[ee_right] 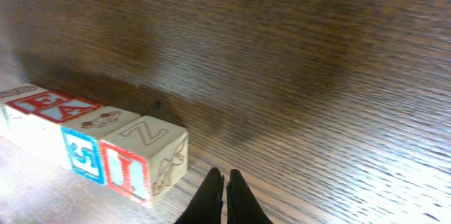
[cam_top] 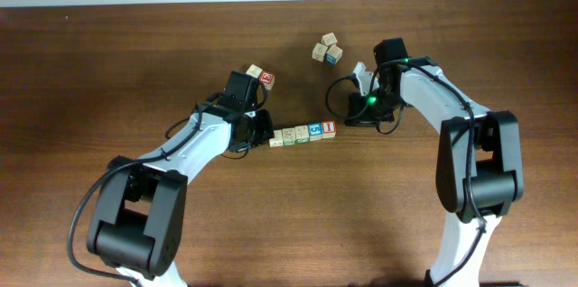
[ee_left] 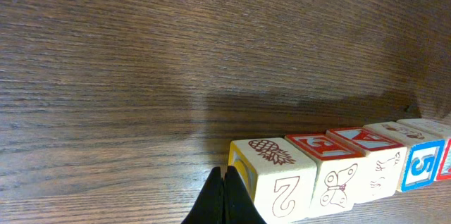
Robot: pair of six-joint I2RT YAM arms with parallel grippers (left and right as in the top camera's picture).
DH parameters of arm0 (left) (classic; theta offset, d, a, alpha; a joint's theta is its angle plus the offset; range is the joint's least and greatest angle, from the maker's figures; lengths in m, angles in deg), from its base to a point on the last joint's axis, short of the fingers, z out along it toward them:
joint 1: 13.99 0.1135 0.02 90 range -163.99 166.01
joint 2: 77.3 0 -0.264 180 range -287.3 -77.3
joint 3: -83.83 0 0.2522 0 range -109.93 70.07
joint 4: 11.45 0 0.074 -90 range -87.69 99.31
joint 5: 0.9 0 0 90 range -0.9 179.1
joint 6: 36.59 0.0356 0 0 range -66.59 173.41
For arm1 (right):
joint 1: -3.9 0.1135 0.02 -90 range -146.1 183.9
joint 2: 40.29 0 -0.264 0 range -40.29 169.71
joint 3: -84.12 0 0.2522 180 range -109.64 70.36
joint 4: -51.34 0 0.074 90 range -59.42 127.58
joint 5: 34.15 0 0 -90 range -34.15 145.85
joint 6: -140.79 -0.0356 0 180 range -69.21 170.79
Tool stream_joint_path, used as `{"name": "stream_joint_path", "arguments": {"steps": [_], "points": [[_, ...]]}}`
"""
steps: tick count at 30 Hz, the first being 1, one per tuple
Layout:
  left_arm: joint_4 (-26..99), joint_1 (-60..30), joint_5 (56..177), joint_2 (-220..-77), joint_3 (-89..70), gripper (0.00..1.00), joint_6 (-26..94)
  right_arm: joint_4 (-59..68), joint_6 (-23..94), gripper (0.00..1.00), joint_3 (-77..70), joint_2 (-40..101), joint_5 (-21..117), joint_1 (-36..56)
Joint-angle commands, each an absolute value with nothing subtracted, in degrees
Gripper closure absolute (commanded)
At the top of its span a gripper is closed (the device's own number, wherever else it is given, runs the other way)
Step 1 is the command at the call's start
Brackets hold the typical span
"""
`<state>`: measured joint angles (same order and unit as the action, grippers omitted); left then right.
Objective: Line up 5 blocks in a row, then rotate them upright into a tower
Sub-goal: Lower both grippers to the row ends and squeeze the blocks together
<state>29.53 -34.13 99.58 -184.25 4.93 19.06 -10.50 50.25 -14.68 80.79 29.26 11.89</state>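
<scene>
**Overhead view.** The row of five blocks lies near the centre of the tabletop, roughly parallel to its far edge and slightly slanted. It reads from a nearly plain cube through two green-marked cubes and a blue-marked cube to a red-marked cube. The left arm reaches in from the near edge, bent at the elbow, with the left gripper at the plain end of the row. The right arm arches over from the other side and folds back inward, so the right gripper hangs near the red end. A plain-and-red pair of cubes sits beyond the left gripper. A cluster of three cubes, one of them blue, sits closer to the far edge.

**Left wrist view.** The left gripper is low over the tabletop, its fingers pressed together and grasping nothing. The tips stand just beside the end face of the row; contact cannot be told. The nearest cube shows a pineapple on top and a "2" on its side.

**Right wrist view.** The right gripper is likewise clenched on nothing, its tips low over the tabletop. The row ends near them but apart, with a red "I" and a "Z" on the last cube.
</scene>
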Motion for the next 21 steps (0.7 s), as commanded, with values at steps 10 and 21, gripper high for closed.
{"name": "stream_joint_path", "arguments": {"steps": [10,21], "points": [[29.12,-34.46,100.22,-184.87,5.19,1.00,18.45,-10.59,52.02,0.94,-14.44,80.85,25.46,15.95],[29.09,-33.74,101.79,-184.87,4.93,1.00,20.31,-11.35,51.98,0.94,-14.44,80.85,25.46,16.43]]}}
